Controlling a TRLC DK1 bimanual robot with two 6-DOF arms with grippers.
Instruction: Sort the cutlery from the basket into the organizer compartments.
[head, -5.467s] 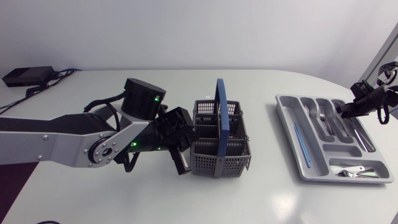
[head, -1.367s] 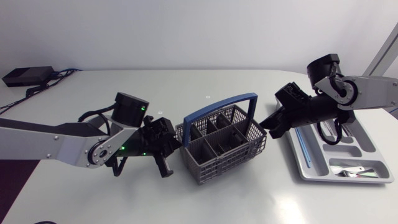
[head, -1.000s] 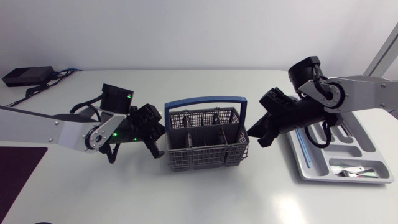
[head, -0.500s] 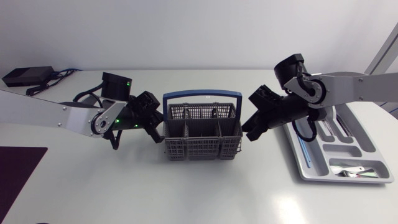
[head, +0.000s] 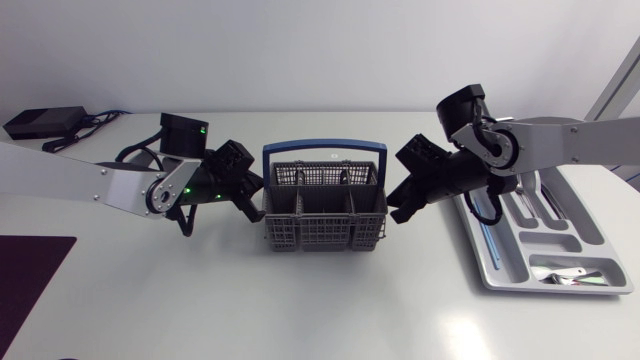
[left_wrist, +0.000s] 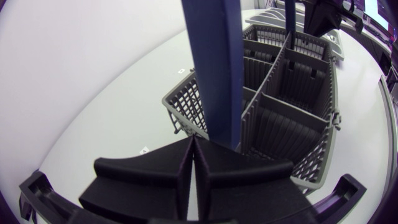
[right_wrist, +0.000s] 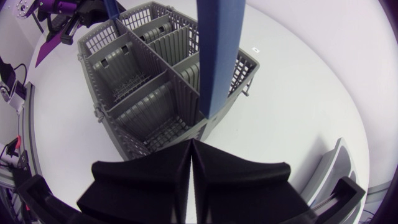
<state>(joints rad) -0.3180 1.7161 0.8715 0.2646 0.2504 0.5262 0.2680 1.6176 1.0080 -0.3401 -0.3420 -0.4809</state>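
**At the table's middle: a grid basket pinned between two closed pincers**

Midway along the table (head: 300, 310) stands the basket (head: 325, 215). It is a grey plastic box with lattice walls, split by solid ribbed dividers into several rectangular compartments. A flat, smooth blue handle (head: 325, 148) arches upright over it from end to end.

Against the basket's left end sits the left gripper (head: 250, 200). Its matte black wedge fingers are pressed flat together with only a seam between them and nothing held. In the left wrist view that gripper (left_wrist: 191, 140) points at the foot of the blue handle (left_wrist: 214, 68), and the basket (left_wrist: 292, 81) stretches away ahead of it.

At the basket's right end the right gripper (head: 398, 207) is likewise closed tight on nothing. Whether its tips touch the lattice wall or stop just short cannot be told. The right wrist view shows its fingers (right_wrist: 191, 142) aimed at the near end of the handle (right_wrist: 217, 56) and the basket's (right_wrist: 137, 81) corner.

Right of the basket, beyond the right gripper, lies the organizer (head: 490, 270), a pale grey moulded tray with rounded corners and long slots. Shiny metal cutlery (head: 525, 195) lies in several of them.

Bare, smooth white tabletop runs in front of the basket and behind it. The two arms occupy the room at its two ends.
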